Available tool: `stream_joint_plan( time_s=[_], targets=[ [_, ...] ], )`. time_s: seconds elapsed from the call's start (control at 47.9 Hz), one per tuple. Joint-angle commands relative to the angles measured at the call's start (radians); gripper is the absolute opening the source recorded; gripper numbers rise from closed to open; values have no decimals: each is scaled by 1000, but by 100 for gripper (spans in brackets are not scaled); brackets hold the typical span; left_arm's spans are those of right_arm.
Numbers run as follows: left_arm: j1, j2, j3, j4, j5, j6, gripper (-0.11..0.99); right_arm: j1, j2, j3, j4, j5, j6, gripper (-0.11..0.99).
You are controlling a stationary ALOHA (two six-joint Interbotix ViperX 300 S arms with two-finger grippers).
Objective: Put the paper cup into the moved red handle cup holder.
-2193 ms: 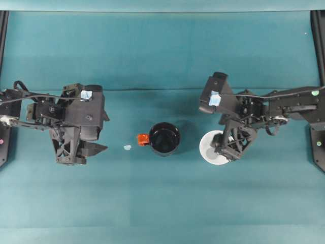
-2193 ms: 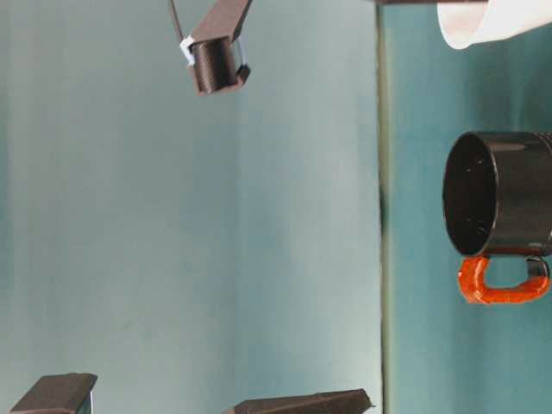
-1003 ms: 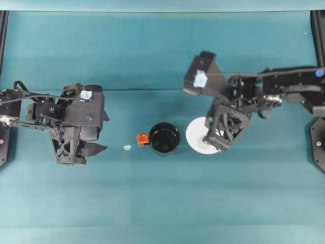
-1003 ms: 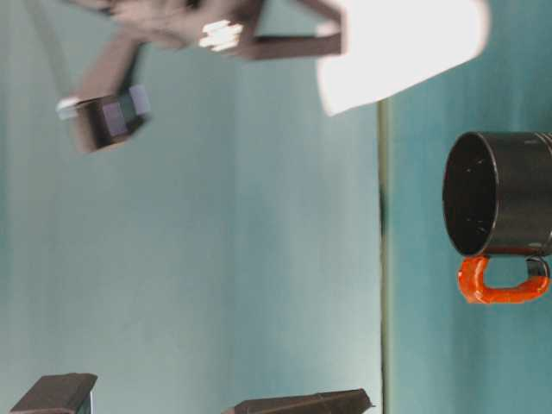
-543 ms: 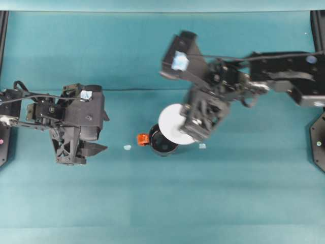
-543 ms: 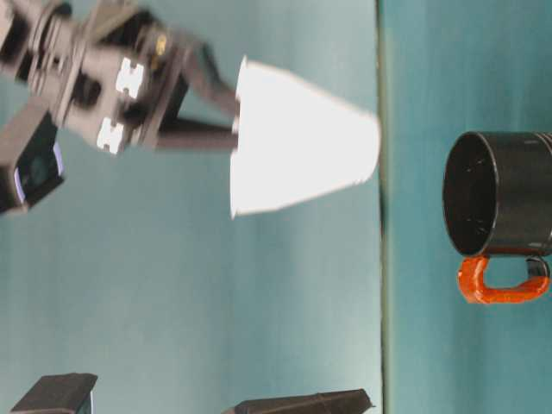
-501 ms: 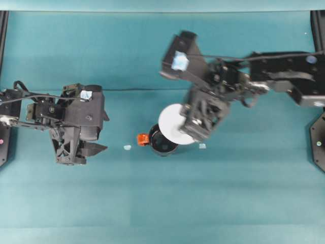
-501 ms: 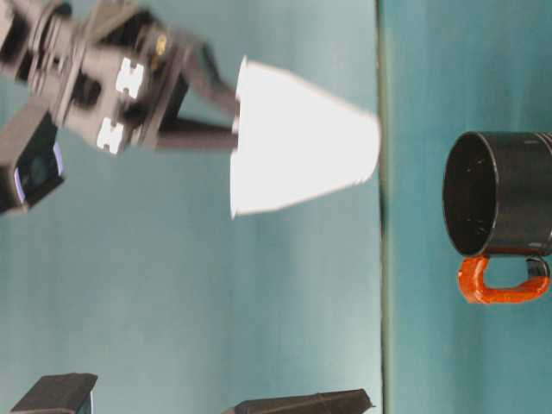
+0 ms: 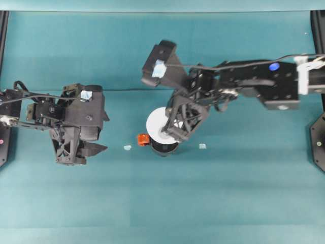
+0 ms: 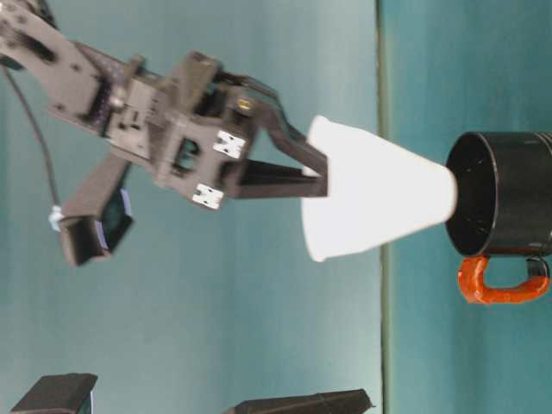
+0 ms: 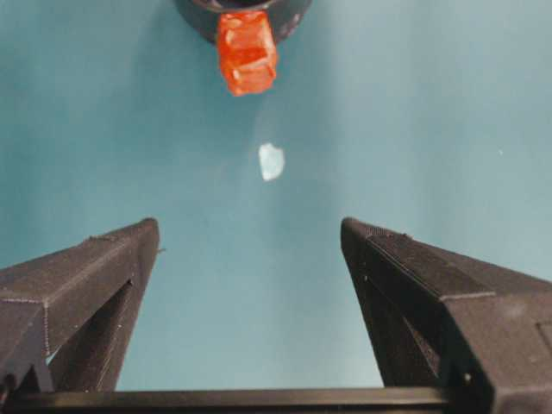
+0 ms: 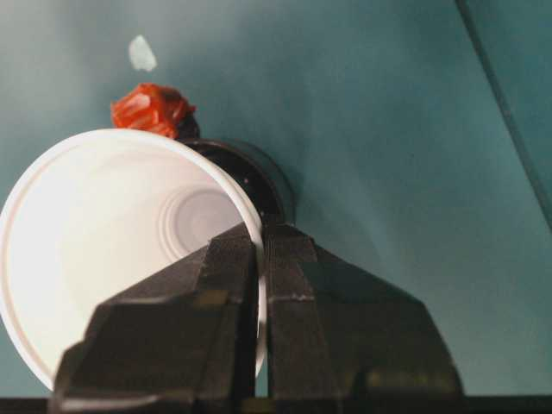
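The white paper cup (image 9: 156, 123) hangs tilted in the air, its rim pinched by my right gripper (image 9: 172, 133), which is shut on it. In the table-level view the paper cup (image 10: 379, 200) has its small base right at the mouth of the black red handle cup holder (image 10: 509, 194), whose red handle (image 10: 500, 285) sticks out sideways. From the right wrist, the paper cup (image 12: 129, 241) covers most of the holder (image 12: 254, 177). My left gripper (image 11: 250, 228) is open, apart from the holder, facing its red handle (image 11: 247, 50).
A small white scrap (image 9: 127, 147) lies between my left gripper and the handle. Another scrap (image 9: 202, 146) lies right of the holder. Black frame posts (image 9: 319, 46) stand at the table's side edges. Teal table (image 9: 162, 203) stretches open toward the front.
My right arm lifted the paper cup off the table and carried it left until it hangs over the holder. The left arm and holder stayed still.
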Motion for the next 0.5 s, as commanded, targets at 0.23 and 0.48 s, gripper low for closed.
stream_joint_plan(
  time_s=[0.23, 0.48],
  targets=[
    [-2, -11, -9, 2, -5, 0, 93, 12, 61, -6, -2, -15, -8, -10],
    [-2, -11, -6, 2, -5, 0, 93, 23, 95, -6, -2, -26, -8, -10]
  ],
)
